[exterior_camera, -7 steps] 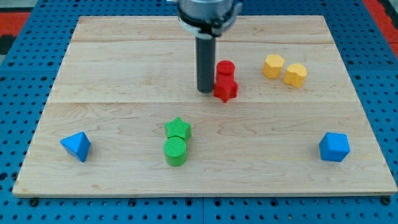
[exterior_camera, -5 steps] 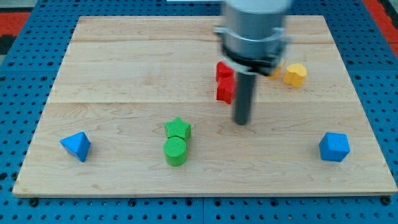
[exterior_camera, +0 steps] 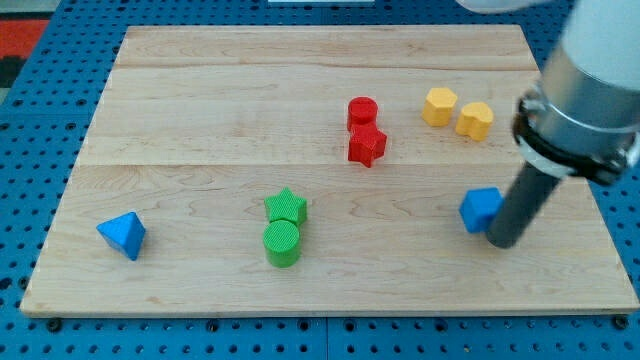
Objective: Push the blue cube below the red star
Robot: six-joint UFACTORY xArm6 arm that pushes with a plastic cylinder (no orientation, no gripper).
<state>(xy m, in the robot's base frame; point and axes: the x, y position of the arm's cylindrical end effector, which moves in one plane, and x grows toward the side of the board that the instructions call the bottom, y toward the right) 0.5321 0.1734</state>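
The blue cube (exterior_camera: 480,209) lies at the view's lower right, partly hidden by my rod. My tip (exterior_camera: 503,241) rests against the cube's right side. The red star (exterior_camera: 366,146) sits near the board's middle, up and to the left of the cube, touching a red cylinder (exterior_camera: 362,111) just above it.
Two yellow blocks (exterior_camera: 439,105) (exterior_camera: 475,120) sit at the upper right. A green star (exterior_camera: 286,207) and green cylinder (exterior_camera: 282,243) stand together at lower centre. A blue pyramid-like block (exterior_camera: 122,235) is at lower left. The wooden board (exterior_camera: 200,120) ends close to my rod on the right.
My tip swept from beside the red star down to the lower right, around the blue cube. The cube has slid left from near the right edge.
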